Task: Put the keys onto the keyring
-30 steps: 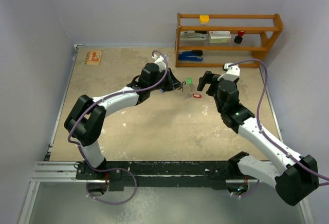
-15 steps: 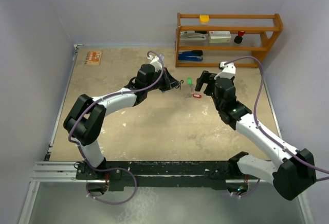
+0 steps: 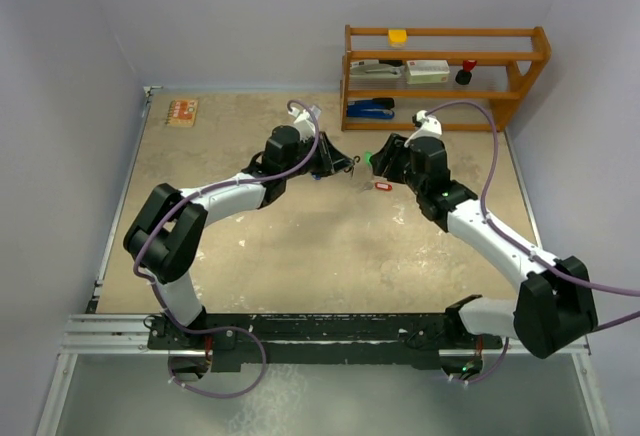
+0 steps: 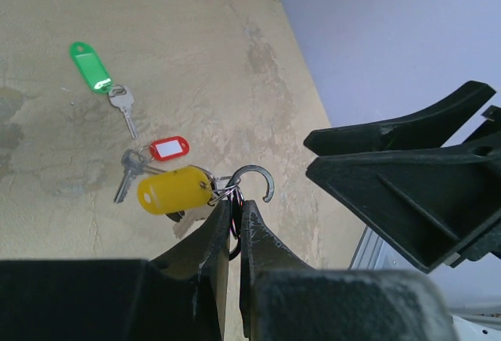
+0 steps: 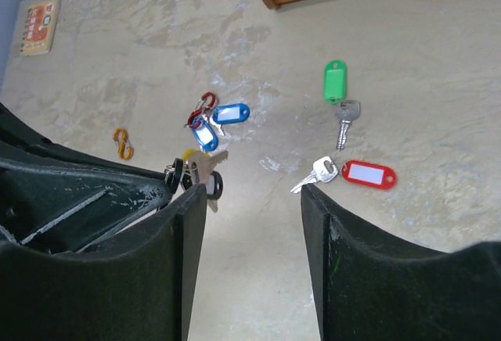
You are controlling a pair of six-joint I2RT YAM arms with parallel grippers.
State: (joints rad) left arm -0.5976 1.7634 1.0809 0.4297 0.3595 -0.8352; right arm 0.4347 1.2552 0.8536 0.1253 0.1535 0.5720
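**Free right gripper over two loose keys, keyring pinched in the left**

A little right of the middle of the table [image 3: 300,246] lies the red-tagged key [image 5: 366,174], the loose key closest to the near edge. The right gripper [image 5: 252,190] hangs over it with its jaws spread and nothing between them. In the right wrist view the key sits just past the right-hand fingertip, slightly outside the gap rather than under it. Its long axis, blade to tag, runs across that view, roughly along the line on which the jaws close. I judge the wrist needs a turn and a small shift to the right before it can pinch across the key's width. The right arm is the nearer one, and the only free one.

Just left of it, the left gripper [image 4: 236,204] has its fingers pressed together on the keyring [image 4: 225,192], whose open hook faces the right gripper. A yellow tag [image 4: 174,190] already hangs from the ring. The ring is near the loose keys but apart from them.

Farther out lies the green-tagged key [image 5: 335,83], tag toward the far edge and blade pointing back at the red one without touching it.

Beyond the left gripper, two blue tags [image 5: 231,113] touch a red clip [image 5: 202,105], with an orange figure-8 clip [image 5: 121,144] near them.

A wooden shelf [image 3: 470,31] stands along the far edge toward the right corner, and a card [image 3: 182,111] lies in the far-left corner.
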